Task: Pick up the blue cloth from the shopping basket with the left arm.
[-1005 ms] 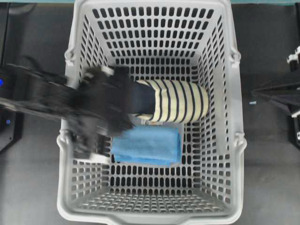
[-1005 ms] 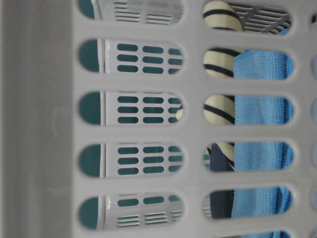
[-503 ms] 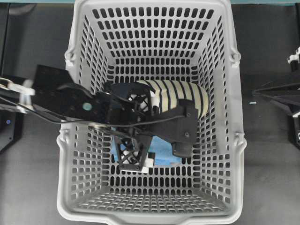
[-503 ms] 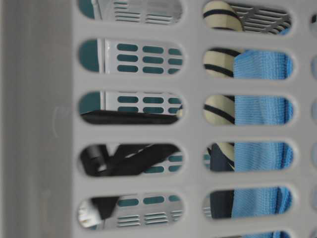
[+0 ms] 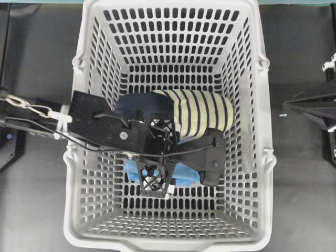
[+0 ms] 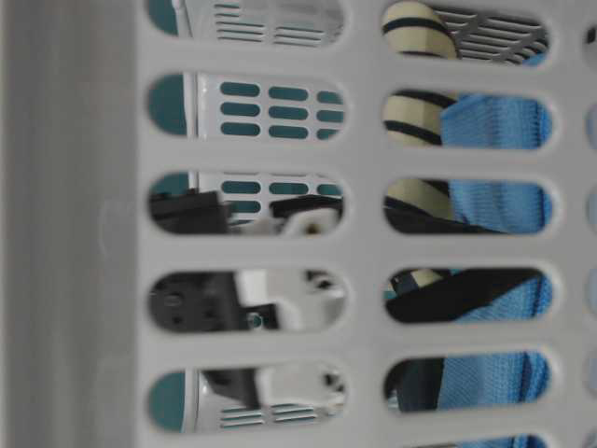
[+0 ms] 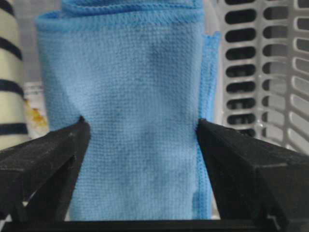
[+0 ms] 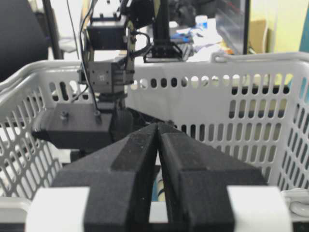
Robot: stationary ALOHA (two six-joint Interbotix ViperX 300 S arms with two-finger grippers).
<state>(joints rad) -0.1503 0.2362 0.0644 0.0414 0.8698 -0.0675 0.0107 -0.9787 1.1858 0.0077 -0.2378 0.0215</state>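
Shopping basket (image 5: 173,21), light grey and slotted, fills the overhead view. Inside, the blue cloth (image 5: 185,174) lies on the floor near centre, with a striped slipper (image 5: 202,113) just beside it at 12 o'clock. The left arm (image 5: 100,128) reaches in from 9 o'clock. Its left gripper (image 7: 140,130) straddles the cloth (image 7: 130,111), fingers (image 7: 46,154) touching both side edges and pinching them slightly inward. The right gripper (image 8: 158,140) sits outside at 3 o'clock, fingers pressed together.
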